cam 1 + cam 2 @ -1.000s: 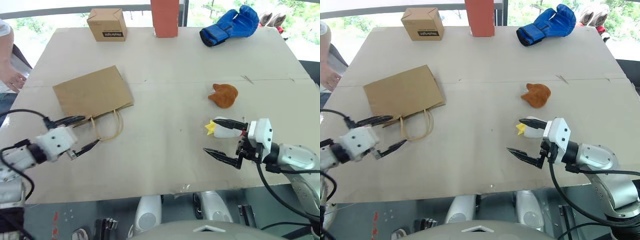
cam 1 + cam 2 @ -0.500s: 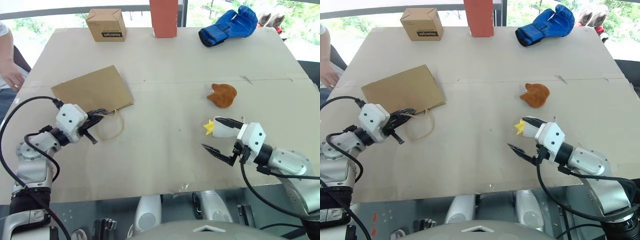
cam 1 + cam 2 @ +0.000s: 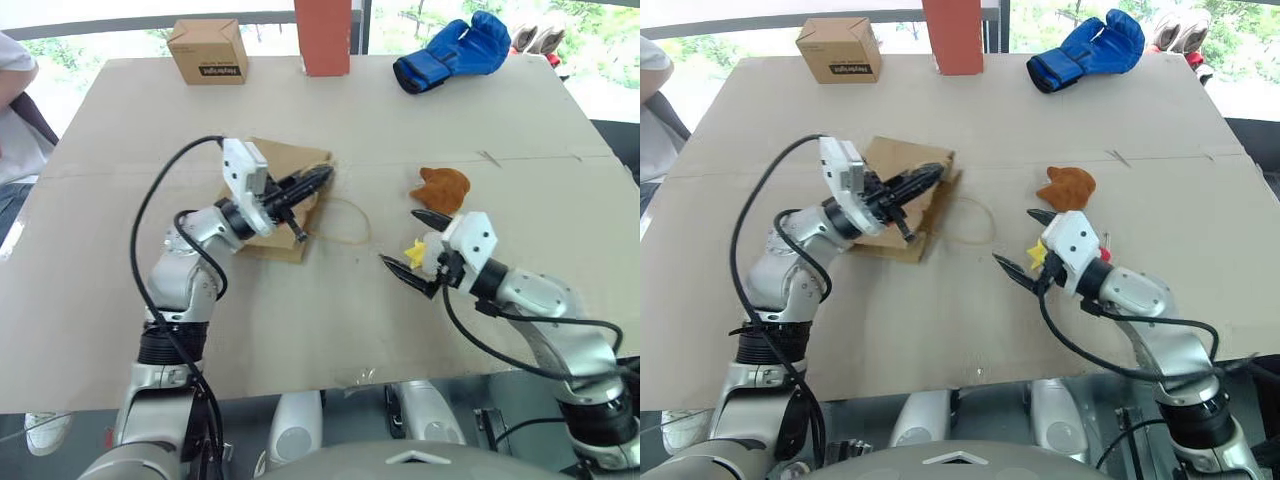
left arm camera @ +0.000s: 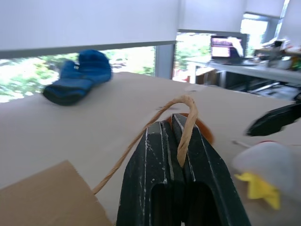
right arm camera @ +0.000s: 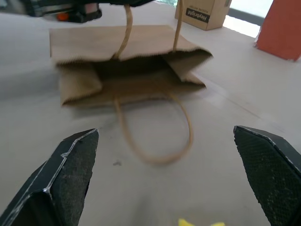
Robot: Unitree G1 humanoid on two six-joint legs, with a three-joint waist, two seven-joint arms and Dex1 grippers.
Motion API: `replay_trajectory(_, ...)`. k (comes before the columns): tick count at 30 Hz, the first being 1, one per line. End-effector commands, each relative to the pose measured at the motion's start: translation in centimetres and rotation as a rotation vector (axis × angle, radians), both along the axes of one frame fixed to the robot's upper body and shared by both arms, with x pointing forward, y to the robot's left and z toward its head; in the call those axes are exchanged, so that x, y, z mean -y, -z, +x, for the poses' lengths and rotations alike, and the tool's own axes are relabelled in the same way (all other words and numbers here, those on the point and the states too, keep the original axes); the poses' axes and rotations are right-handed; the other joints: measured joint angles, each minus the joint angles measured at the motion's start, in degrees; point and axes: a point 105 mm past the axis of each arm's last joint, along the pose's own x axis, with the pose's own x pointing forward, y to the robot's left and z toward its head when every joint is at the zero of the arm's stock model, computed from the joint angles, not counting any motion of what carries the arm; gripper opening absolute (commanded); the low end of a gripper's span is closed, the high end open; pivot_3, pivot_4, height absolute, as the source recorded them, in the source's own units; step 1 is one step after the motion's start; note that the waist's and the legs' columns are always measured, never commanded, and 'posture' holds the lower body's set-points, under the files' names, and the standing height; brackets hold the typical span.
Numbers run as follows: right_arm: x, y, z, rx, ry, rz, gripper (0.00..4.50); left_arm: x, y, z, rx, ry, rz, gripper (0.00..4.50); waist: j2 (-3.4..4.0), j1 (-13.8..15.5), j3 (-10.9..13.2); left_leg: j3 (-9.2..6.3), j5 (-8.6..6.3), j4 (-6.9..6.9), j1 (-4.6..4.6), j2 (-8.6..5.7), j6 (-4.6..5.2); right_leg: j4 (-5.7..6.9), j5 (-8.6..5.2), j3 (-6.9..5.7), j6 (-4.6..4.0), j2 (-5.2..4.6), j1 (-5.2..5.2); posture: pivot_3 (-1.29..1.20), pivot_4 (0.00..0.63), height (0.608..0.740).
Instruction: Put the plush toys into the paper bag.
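Left gripper [image 3: 318, 181] is clamped shut on the upper handle [image 4: 186, 123] of the paper bag [image 3: 283, 203], the twisted loop pinched between its fingers, so the bag's top sheet is lifted and its mouth faces right, toward the toys. From the right wrist the mouth reads as a shallow dark slot with the lower handle [image 3: 345, 222] lying slack on the table [image 3: 300, 310] in front of it.

Right gripper [image 3: 405, 250] has its jaws spread wide above the white toy [image 3: 428, 255]; the yellow spiky end sits below the fingers, and the pads do not touch the plush yet. The orange-brown toy [image 3: 442, 188] lies just beyond it, farther from the robot, close enough that a finger could nudge it. Blue boxing glove [image 3: 455, 49], small printed box [image 3: 208, 51] and a red block [image 3: 323, 36] sit at the far edge, well out of the way.

To do this step well, I judge the left arm should raise the handle a little higher and hold it steady, since the opening looks narrow for a soft toy to pass. The right gripper should close around the white body, not the spiky tip, which would likely squash and slip. Lifting clear of the table before moving left would avoid dragging the slack handle or pushing the bag shut.
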Motion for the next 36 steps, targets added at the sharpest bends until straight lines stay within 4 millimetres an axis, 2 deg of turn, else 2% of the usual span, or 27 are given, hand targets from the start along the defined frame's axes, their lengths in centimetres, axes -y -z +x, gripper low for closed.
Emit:
replay_trajectory(1,-1.5,-0.5,1.0,-0.004,-0.031,0.025,3.30,1.0,-2.2,-1.8,0.037,0.127,-0.034,0.00,0.02,-0.1,0.0,-0.01,0.00,0.00,-0.01,0.00,0.00,0.00,0.00,-0.02,0.00,0.00,0.00,0.00,0.150,0.740)
replay_trajectory(4,-3.2,0.4,2.3,-0.015,-0.066,-0.014,1.97,0.9,-2.1,-2.3,0.040,0.156,-0.003,0.00,0.07,-0.4,0.0,-0.01,0.00,0.00,0.00,0.01,0.00,0.01,0.00,-0.01,0.00,0.00,0.00,0.00,0.150,0.740)
replay_trajectory(5,-4.4,1.2,2.3,-0.028,-0.109,-0.044,1.30,1.0,-2.3,-2.3,0.042,0.153,-0.012,0.00,0.09,-0.4,0.0,-0.01,0.00,0.01,0.02,0.01,0.00,0.01,0.00,-0.01,0.00,0.01,0.01,0.00,0.150,0.740)
replay_trajectory(8,-6.8,2.3,2.4,-0.053,-0.184,-0.059,0.09,1.3,-2.9,-2.5,0.045,0.152,-0.038,0.00,0.09,-0.4,0.0,-0.02,0.00,0.02,0.00,0.01,0.00,0.01,0.00,-0.02,0.00,0.01,0.02,0.00,0.150,0.740)
replay_trajectory(13,-10.0,3.8,3.1,-0.143,-0.229,0.015,0.09,1.8,-3.8,-3.0,0.068,0.145,-0.054,0.00,0.12,-0.4,0.0,-0.04,0.00,0.00,-0.01,0.01,0.00,0.01,0.00,-0.03,-0.01,0.01,0.01,0.00,0.150,0.740)
replay_trajectory(16,-12.3,4.6,3.5,-0.156,-0.232,0.031,0.09,1.4,-5.0,-2.8,0.096,0.098,-0.083,0.00,0.12,-0.5,0.0,-0.04,0.01,0.00,0.01,0.01,-0.01,0.05,0.00,-0.04,-0.01,0.01,0.01,0.00,0.150,0.740)
replay_trajectory(18,-13.1,5.0,3.9,-0.159,-0.211,0.032,0.09,0.8,-5.8,-2.6,0.122,0.057,-0.086,0.00,0.13,-0.5,0.1,-0.05,0.01,0.01,0.01,0.02,-0.01,0.07,0.00,-0.04,-0.01,0.02,0.00,0.00,0.150,0.740)
replay_trajectory(22,-12.8,6.9,6.0,-0.193,0.000,-0.029,0.09,-1.7,-7.9,-0.9,0.223,-0.136,-0.069,0.00,0.13,-0.5,0.1,-0.05,0.01,0.02,0.04,0.02,-0.02,0.12,0.00,-0.05,-0.01,0.02,-0.01,0.00,0.150,0.740)
replay_trajectory(26,-14.0,7.6,6.0,-0.186,0.043,-0.052,0.09,-3.6,-9.2,0.8,0.272,-0.312,-0.043,0.00,0.14,-0.4,0.0,-0.08,0.05,0.01,0.14,0.02,-0.08,0.29,0.00,-0.05,-0.01,0.03,0.00,0.00,0.150,0.740)
replay_trajectory(31,-14.9,6.2,6.6,-0.120,0.093,-0.010,0.09,-4.7,-9.4,1.9,0.269,-0.446,-0.003,0.00,0.14,-0.4,0.0,-0.08,0.07,0.02,0.31,0.01,-0.12,0.38,0.00,-0.01,-0.01,0.06,0.08,0.00,0.150,0.740)
replay_trajectory(36,-14.6,5.2,6.8,-0.139,0.101,0.068,0.09,-5.7,-9.9,1.8,0.261,-0.524,-0.030,0.00,0.15,-0.3,0.0,-0.08,0.07,0.02,0.59,0.01,-0.13,0.43,-0.01,0.00,-0.02,0.06,0.35,0.00,0.150,0.740)
